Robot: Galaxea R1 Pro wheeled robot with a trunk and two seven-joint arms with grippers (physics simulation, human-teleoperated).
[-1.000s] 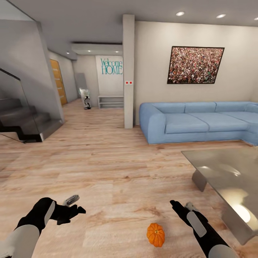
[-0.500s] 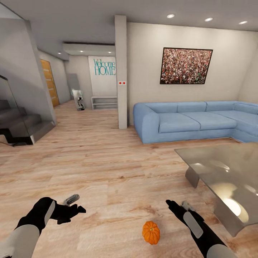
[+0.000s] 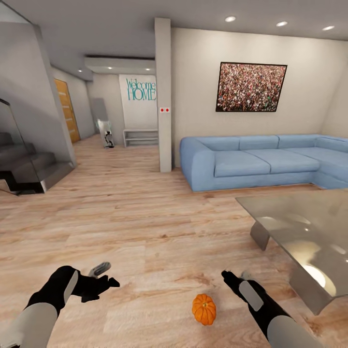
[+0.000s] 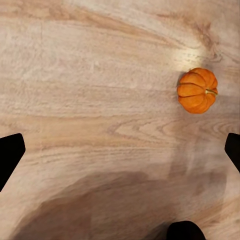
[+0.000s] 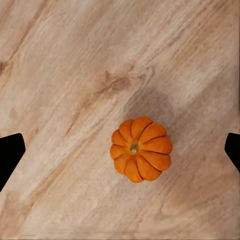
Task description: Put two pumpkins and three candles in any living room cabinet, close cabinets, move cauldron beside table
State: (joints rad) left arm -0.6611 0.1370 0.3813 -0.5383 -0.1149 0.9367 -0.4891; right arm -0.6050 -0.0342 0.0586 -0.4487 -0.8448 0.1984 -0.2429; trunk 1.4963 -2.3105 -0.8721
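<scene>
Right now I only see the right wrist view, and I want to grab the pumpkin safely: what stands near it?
Observer: The table stands to the right of the pumpkin, apart from it.
Operator: Which gripper looks closer?
Observer: The right gripper; the pumpkin lies on the floor just left of that arm.
Operator: And the left gripper?
Observer: The left gripper is open and empty, farther off on the pumpkin's left.
</scene>
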